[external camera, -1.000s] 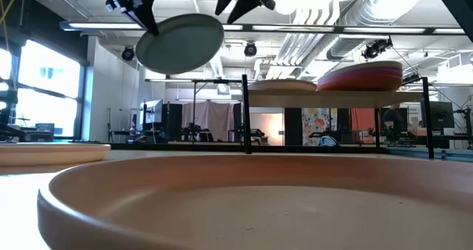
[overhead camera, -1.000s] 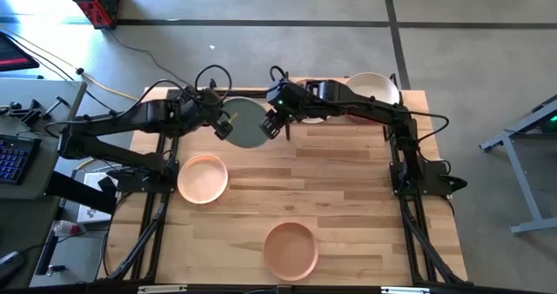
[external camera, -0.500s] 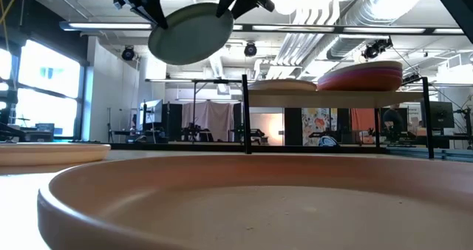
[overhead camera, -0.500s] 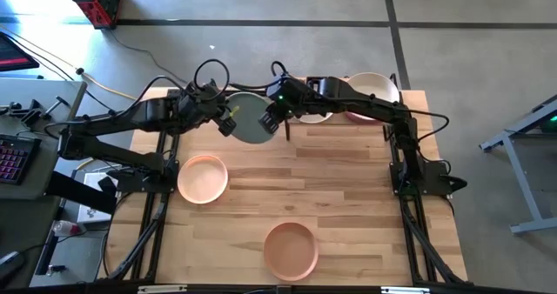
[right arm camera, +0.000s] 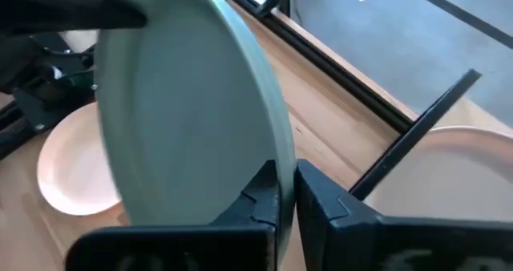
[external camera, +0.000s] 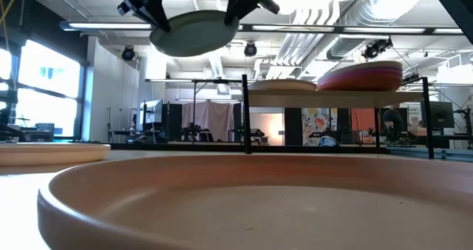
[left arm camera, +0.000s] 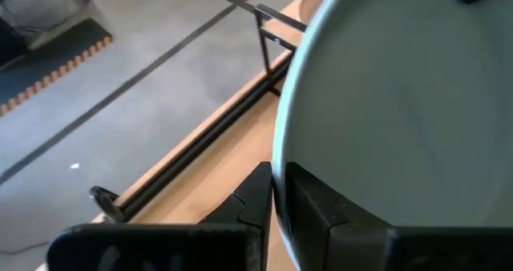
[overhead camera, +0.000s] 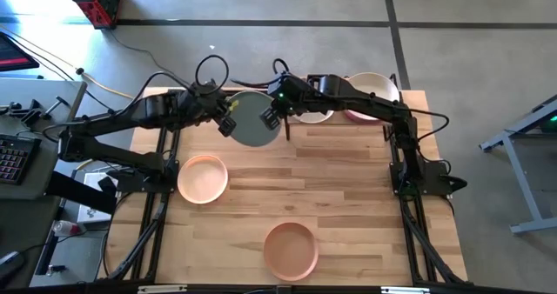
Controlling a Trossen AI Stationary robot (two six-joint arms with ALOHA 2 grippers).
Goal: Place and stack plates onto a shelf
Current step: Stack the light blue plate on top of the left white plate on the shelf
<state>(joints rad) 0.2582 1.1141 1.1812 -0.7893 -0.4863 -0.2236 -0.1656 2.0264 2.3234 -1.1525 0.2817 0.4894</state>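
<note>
A sage green plate [overhead camera: 252,120] hangs in the air near the table's far edge, between my two grippers. My left gripper [overhead camera: 224,124] is starting to open at its left rim and my right gripper [overhead camera: 277,120] is shut on its right rim. In the low view the plate [external camera: 194,34] sits nearly level, high above the tabletop. The shelf [external camera: 332,93] stands at the far right. It carries a cream plate [external camera: 283,85] and a stack of pink and red plates [external camera: 361,76]. A peach plate [overhead camera: 203,177] and a salmon plate [overhead camera: 291,249] rest flat on the table. My left gripper has the plate's rim [left arm camera: 280,155] on its left side between its two fingers. It comes from the table's left, slanting down. The plate is lifted clear of the table. My right gripper pinches the opposite rim [right arm camera: 280,147] between its two fingers, coming from the table's right and slanting down. The plate hangs between both grippers, nearly level.
The shelf's black uprights [external camera: 245,113] stand just right of the held plate. The salmon plate [external camera: 244,198] fills the near foreground of the low view. Bare wooden tabletop [overhead camera: 348,190] lies in the middle and on the right.
My right gripper has shut on the green plate's right rim. The plate, tilted steeply a second ago, has tipped to nearly level and shifted a little toward the table's right.
</note>
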